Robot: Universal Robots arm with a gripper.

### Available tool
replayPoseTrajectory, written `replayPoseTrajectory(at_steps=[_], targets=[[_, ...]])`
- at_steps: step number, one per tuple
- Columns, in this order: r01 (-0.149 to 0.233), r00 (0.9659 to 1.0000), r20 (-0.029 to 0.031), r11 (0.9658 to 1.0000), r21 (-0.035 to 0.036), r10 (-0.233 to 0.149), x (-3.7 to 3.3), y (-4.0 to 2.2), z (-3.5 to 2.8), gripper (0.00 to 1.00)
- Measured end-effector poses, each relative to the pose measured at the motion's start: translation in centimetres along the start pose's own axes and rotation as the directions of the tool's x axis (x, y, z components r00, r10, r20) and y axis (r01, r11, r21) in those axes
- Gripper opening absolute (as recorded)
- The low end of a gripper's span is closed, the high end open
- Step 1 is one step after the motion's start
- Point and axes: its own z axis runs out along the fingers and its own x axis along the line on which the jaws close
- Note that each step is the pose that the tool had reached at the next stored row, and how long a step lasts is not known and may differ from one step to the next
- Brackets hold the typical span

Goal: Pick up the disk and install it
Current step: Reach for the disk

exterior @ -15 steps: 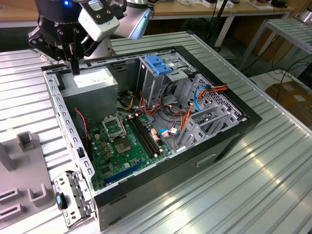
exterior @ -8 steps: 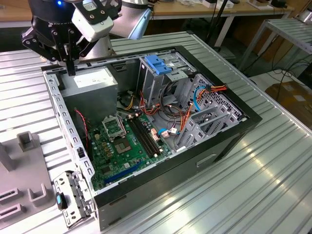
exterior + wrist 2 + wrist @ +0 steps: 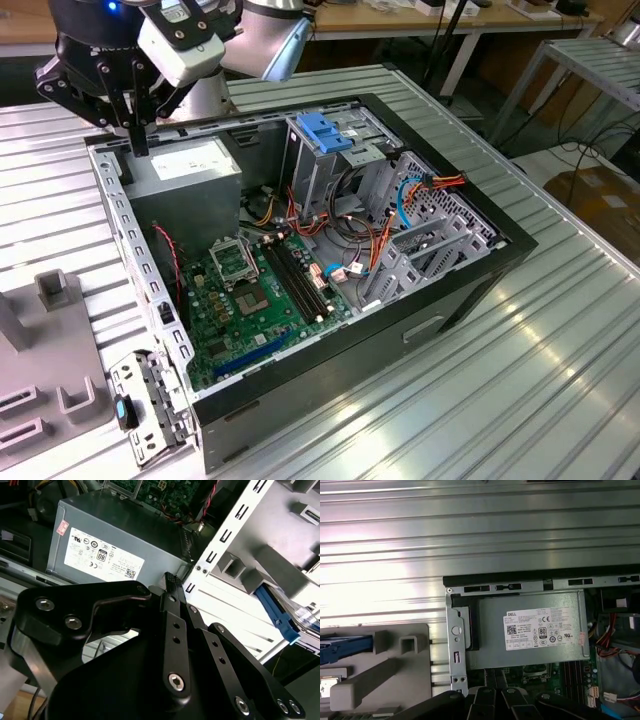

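Exterior view: the black metal two-finger tool (image 3: 137,148) is hanging over a rear corner of an open computer. Its fingers are pressed together with nothing between them, as both wrist views are also showing. Directly below it, the boxy grey metal power supply (image 3: 185,178) with a white label is sitting in that corner of the black-walled desktop computer case (image 3: 470,290). The case is lying on its side with the cover off, seemingly so that an arm working from above can reach everything inside.

Deeper in the case, the green motherboard (image 3: 250,290) is lying flat on the floor. The tall grey metal cage with a blue plastic top handle (image 3: 325,135) is standing upright beside it.

The flat dark rectangular disk with bright blue plastic rails (image 3: 347,647) is not in the tool's grasp. In the first wrist view it is resting in a slotted grey plastic holder (image 3: 395,680) outside the case. The silver perforated frame rail (image 3: 455,640) is separating it from the power supply. The disk is lying off to one side of the tool and lower, well clear of the fingers. The holder is apparently propping the disk in a fixed spot with its edges free for gripping.

Case and holder are both sitting on the ribbed silver metal bench (image 3: 560,380).
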Motion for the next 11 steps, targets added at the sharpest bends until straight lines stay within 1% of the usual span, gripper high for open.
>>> replayPoseTrajectory(at_steps=[11], targets=[[0.0,1.0,0.0,1.0,0.0,0.0,0.86,-0.05,-0.02,0.11]])
